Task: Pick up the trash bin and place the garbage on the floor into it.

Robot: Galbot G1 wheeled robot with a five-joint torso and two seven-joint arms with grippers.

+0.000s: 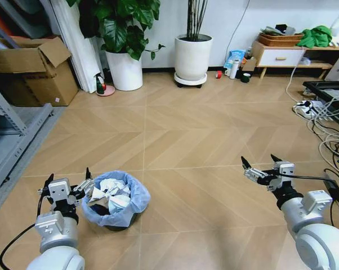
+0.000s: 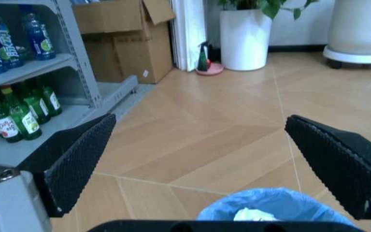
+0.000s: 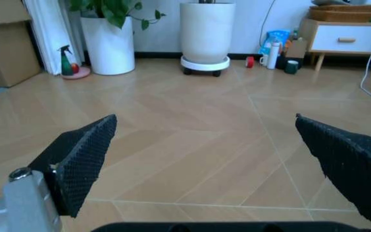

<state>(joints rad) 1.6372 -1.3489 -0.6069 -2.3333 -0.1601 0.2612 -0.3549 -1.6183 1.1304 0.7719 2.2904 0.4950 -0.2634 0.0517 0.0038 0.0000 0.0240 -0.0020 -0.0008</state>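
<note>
Head view: the trash bin [image 1: 115,199] sits lower left on the floor, its blue bag hiding the dark wall, crumpled white garbage [image 1: 110,191] inside. The left gripper [image 1: 68,181] beside its rim and the right gripper [image 1: 261,163] at lower right gape wide, empty.

Left wrist view: the bin's rim is cut off at the bottom edge.

Right wrist view: spread fingers [image 3: 82,157] over bare floor [image 3: 192,140].

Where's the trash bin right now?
In the head view the trash bin stands on the floor at lower left, right beside the open left gripper; the right gripper hovers far off at right.
</note>
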